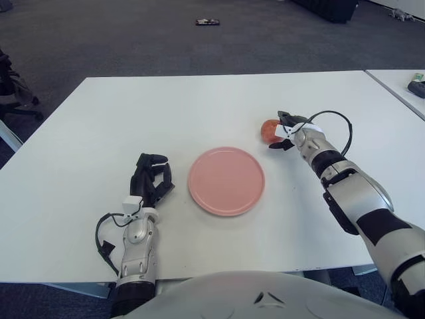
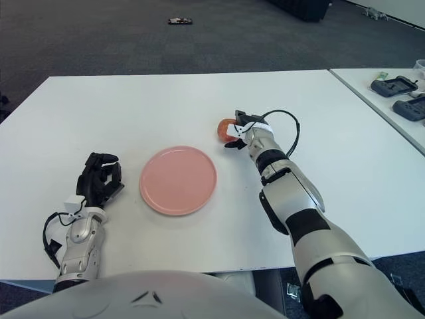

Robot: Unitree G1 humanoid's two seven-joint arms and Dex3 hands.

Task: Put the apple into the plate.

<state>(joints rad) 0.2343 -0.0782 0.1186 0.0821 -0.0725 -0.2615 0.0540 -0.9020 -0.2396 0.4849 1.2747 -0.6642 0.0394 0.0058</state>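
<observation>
A red apple (image 1: 267, 128) sits on the white table (image 1: 199, 100), to the right of and slightly beyond the pink plate (image 1: 226, 181). My right hand (image 1: 285, 129) is pressed against the apple's right side. Its dark fingers (image 2: 239, 117) and thumb are spread open there, so that part of the fruit is hidden. The plate holds nothing. My left hand (image 1: 152, 176) shows to the left of the plate, near the table's front edge, with its fingers curled and holding nothing.
A second table (image 2: 398, 106) stands at the right with dark devices (image 2: 396, 85) on it. A small dark object (image 1: 208, 22) lies on the carpet far behind. A chair (image 1: 10, 86) shows at the left edge.
</observation>
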